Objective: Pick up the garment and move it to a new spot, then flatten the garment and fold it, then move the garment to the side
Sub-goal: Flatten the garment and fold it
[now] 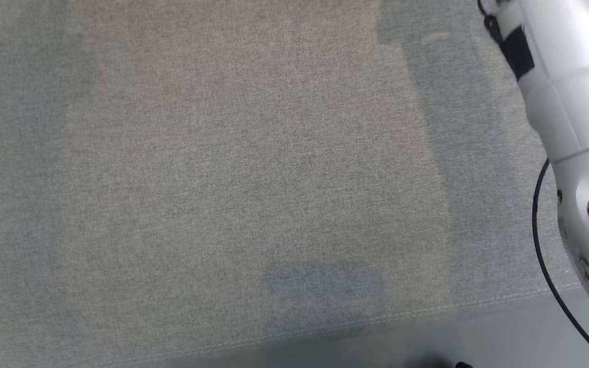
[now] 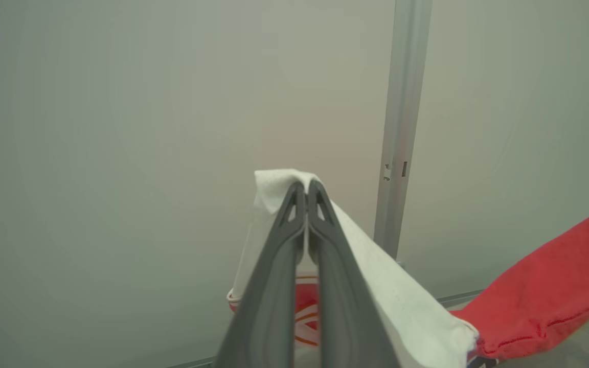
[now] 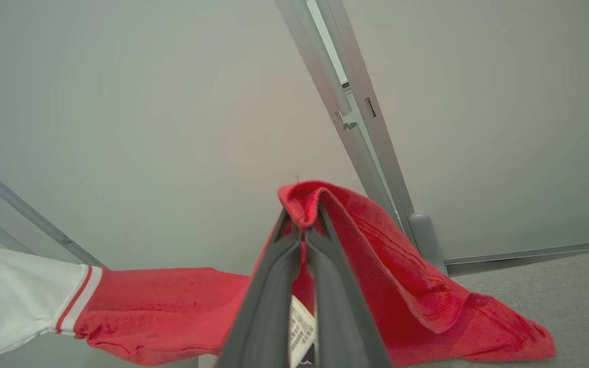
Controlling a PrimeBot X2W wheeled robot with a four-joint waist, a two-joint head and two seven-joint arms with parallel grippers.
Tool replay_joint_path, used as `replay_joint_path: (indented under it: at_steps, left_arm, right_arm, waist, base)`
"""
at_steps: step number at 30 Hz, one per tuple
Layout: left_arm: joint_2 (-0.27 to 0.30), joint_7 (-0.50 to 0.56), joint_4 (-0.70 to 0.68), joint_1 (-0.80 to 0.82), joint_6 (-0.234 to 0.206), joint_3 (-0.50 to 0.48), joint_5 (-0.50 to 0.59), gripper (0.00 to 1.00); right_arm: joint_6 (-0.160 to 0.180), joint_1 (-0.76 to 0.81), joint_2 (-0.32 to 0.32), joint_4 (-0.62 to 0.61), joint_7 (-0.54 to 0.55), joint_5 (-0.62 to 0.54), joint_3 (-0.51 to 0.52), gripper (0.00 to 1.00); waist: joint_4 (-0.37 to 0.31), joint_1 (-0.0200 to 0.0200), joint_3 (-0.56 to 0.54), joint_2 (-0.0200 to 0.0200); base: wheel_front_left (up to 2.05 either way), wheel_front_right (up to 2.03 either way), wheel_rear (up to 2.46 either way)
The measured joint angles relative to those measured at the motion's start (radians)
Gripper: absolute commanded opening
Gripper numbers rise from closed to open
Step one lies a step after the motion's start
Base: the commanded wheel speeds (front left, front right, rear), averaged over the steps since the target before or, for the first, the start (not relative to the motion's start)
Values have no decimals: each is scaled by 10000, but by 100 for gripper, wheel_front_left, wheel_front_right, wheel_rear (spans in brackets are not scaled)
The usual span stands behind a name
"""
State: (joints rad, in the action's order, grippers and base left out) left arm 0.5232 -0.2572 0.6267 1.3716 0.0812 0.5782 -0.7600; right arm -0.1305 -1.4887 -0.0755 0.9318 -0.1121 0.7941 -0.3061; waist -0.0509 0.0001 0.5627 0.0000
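The red-and-white garment [image 3: 402, 266] is hanging in the air between the 2 grippers, so step 1 of the task, the pick-up, is looking done. The carry to a new spot is probably what is going on now. The cloth is sagging and bunched rather than spread, so the flattening, the fold and the final shift to the side are, by my reading, all left to do.

The left gripper [image 2: 306, 190] is pinching the garment's white section [image 2: 402, 306]. Its 2 dark fingers are pressing together, with the cloth peaking over the tips and draping down both sides. From there the white cloth is running toward that view's lower right, where it is meeting the red body [image 2: 545, 286].

The right gripper [image 3: 302, 222] is clamping a fold of the red cloth in the same way, fingers closed and fabric humping over their tips. A white care label [image 3: 302, 327] is dangling between the fingers (its print is too small to read). In the right wrist view the red cloth is stretching left toward the white section, which is edged with a striped band. To the right it is drooping toward a grey woven surface [image 3: 570, 286] — whether it is touching I cannot tell.

In the head view the grey woven surface is spreading below the camera, with the robot's pale right forearm [image 1: 570, 102] and a black cable [image 1: 540, 245] at the right edge.
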Motion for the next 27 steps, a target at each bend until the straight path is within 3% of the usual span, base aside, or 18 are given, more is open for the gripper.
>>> replay_joint_path:
  at_steps: [9,15,22,27]
  left_arm:
    - [2,-52,-3450,-4865,-1177,-1718,-472,0]
    - [-995,-52,-5390,-8114,-1764,-2811,-127,0]
    - [-2217,-52,-6426,-10890,-1906,-3540,439,0]
    - [-2938,-54,-6489,-12369,-1632,-4084,761,0]
  right_arm:
    - [0,3575,-955,-2121,-399,1799,-1379,0]
    - [0,5655,-1356,-2945,-880,2560,-1893,0]
    - [0,7845,-1638,-3551,-1202,2857,-2286,0]
    - [0,9094,-2010,-3770,-1319,2859,-2249,0]
  waist:
    - [-225,-2,-1356,0]
    - [-339,-2,-2229,0]
    - [-386,-3,-3144,1]
    - [-397,-2,-3687,1]
  base:
    - [0,0,0]
    - [0,0,0]
    - [0,0,0]
    - [0,0,0]
